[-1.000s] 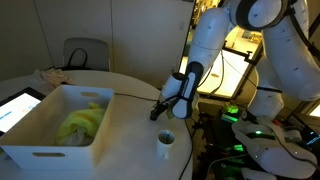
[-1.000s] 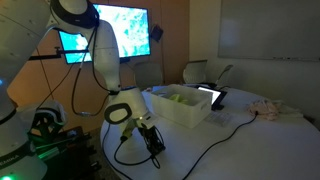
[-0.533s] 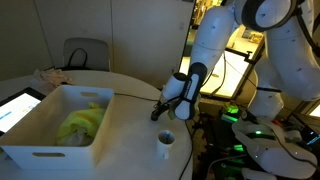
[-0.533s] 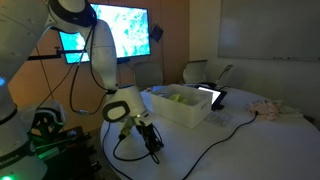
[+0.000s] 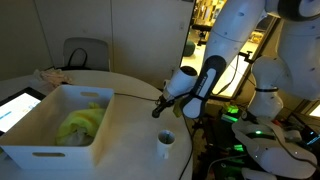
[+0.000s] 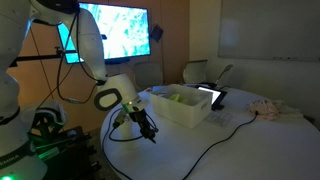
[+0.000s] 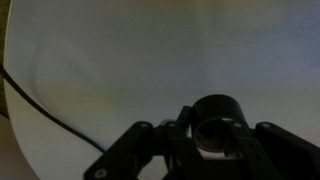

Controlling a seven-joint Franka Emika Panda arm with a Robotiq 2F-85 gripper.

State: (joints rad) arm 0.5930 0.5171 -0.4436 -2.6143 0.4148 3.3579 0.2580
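Note:
My gripper (image 5: 158,110) hangs just above the white round table (image 5: 130,120), near its edge, beside a black cable (image 5: 135,97). In the wrist view the gripper (image 7: 212,140) is closed around a small dark cylinder (image 7: 215,112) with an open round mouth; the view is dim. In an exterior view the gripper (image 6: 146,128) holds that dark thing above the table top. A small white cup (image 5: 165,141) stands on the table just in front of the gripper, apart from it. A white bin (image 5: 60,125) holds a yellow-green cloth (image 5: 82,122).
A tablet (image 5: 15,108) lies next to the bin. A chair (image 5: 85,55) and a pink cloth (image 5: 52,76) are at the table's far side. A black cable (image 6: 215,150) runs across the table. A screen (image 6: 115,30) and robot bases with green lights (image 5: 240,118) stand around.
The arm has swung upward and the gripper has lifted slightly off the table with the dark cylinder. The cup and bin have not moved.

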